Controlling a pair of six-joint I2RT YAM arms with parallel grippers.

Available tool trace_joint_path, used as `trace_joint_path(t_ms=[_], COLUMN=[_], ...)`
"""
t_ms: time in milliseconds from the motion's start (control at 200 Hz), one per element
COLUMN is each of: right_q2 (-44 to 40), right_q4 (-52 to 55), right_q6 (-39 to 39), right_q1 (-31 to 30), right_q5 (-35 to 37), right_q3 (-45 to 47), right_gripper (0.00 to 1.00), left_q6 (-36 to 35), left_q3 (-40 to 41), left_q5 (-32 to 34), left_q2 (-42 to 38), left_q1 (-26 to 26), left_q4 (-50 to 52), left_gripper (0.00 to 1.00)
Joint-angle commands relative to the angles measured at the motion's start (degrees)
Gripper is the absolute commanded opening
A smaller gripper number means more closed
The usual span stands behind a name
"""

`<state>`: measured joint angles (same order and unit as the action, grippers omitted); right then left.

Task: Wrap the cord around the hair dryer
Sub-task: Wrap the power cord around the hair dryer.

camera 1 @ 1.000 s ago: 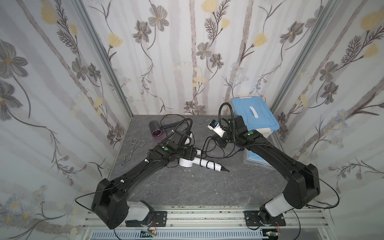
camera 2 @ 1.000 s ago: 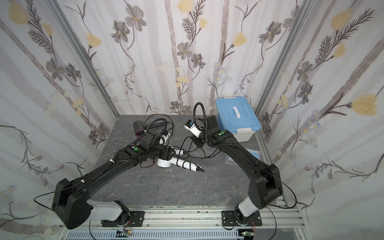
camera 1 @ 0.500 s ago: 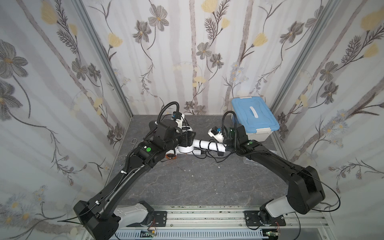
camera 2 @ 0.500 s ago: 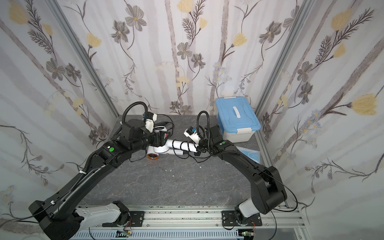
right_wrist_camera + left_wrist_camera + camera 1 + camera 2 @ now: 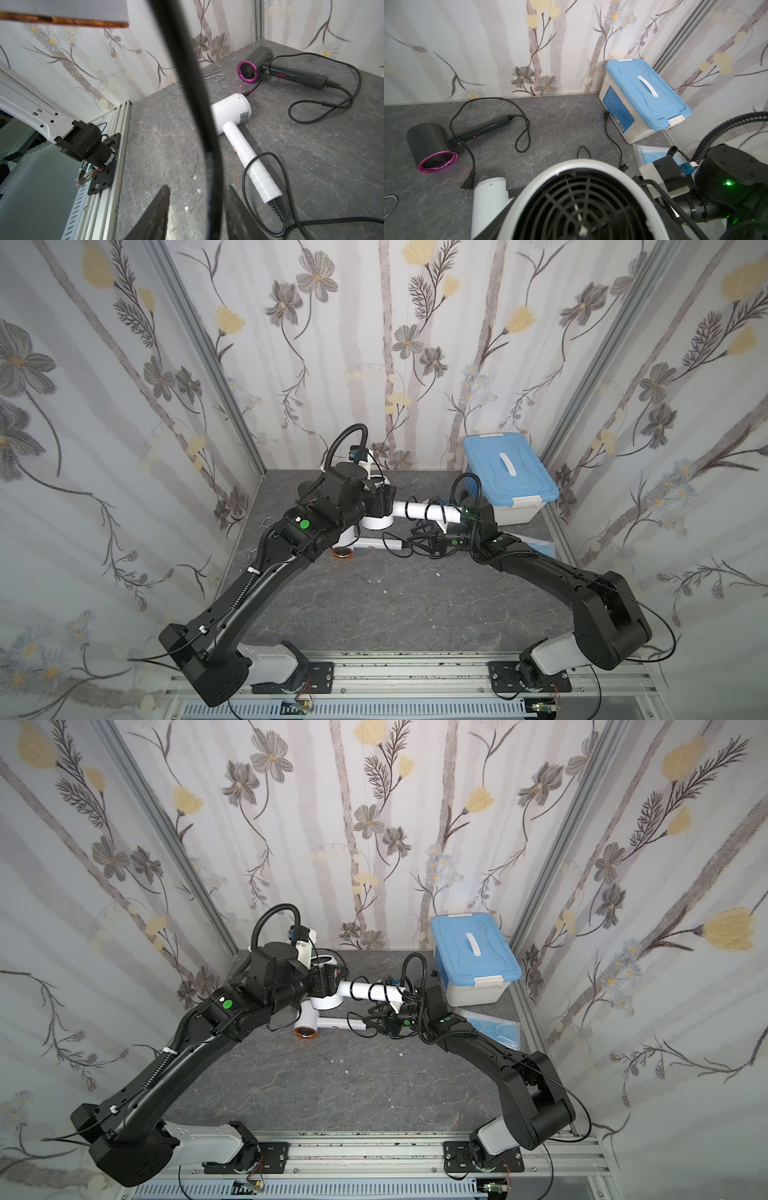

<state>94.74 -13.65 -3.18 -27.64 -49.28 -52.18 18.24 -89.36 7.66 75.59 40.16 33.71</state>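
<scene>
Altogether three hair dryers (image 5: 431,145) (image 5: 488,199) (image 5: 581,207), one box (image 5: 643,93)

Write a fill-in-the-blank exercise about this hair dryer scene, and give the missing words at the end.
1. The left hand holds up a white hair dryer with the cord coiled around its ___.
2. The storage box has a ___ lid.
3. A second white hair dryer and a dark hair dryer lie on the ___.
4. The right hand is ___, the cord between its fingers.
Missing words: handle, blue, table, open.
</scene>
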Motion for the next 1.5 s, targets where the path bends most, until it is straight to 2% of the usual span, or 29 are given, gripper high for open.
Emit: trace_joint_path(t_ms=[0,295,734,869,989,1119,1239,1379,1494], right_q2=[0.53,0.25,3.39,5.55,7.57,8.80,8.28,7.48,7.48], right_q4=[-3.14,-1.26,-4.74,-8.52,-10.60,-13.00,-12.91,-8.56,-4.37], right_q6=[-0.25,1.64,0.00,-2.36,-4.51,-7.15,-9.23,-9.78,-9.56], right_q1=[0.02,0.17,0.13,-0.13,-1.12,-1.32,-2.00,-4.74,-8.26], right_q5=[0.63,2.56,2.95,2.46,4.16,6.64,10.50,16.49,20.99], right_q3=[0.15,2.29,7.65,8.39,7.90,8.94,11.01,10.90,10.35], right_gripper=[0.49,0.55,0.55,0.52,0.42,0.19,0.12,0.02,0.00], left_q6=[1.19,-1.16,-1.63,-1.32,-0.80,-0.33,0.75,3.72,5.80], left_q3=[-2.88,-5.72,-5.99,-5.98,-5.52,-4.40,-2.44,3.01,6.48], left_q5=[0.12,6.15,7.44,7.46,7.63,9.18,13.91,18.90,23.92], left_q2=[0.51,0.00,-1.00,-0.94,-0.98,-1.36,-1.44,-2.50,-2.13], left_q1=[0.22,0.22,-0.17,-0.23,-0.28,-0.41,-1.41,-3.78,-4.80], left_q4=[-2.25,1.32,2.41,2.32,2.13,1.71,0.18,-6.54,-11.17], left_gripper=[0.00,0.00,0.00,0.00,0.00,0.00,0.00,0.00,0.00])
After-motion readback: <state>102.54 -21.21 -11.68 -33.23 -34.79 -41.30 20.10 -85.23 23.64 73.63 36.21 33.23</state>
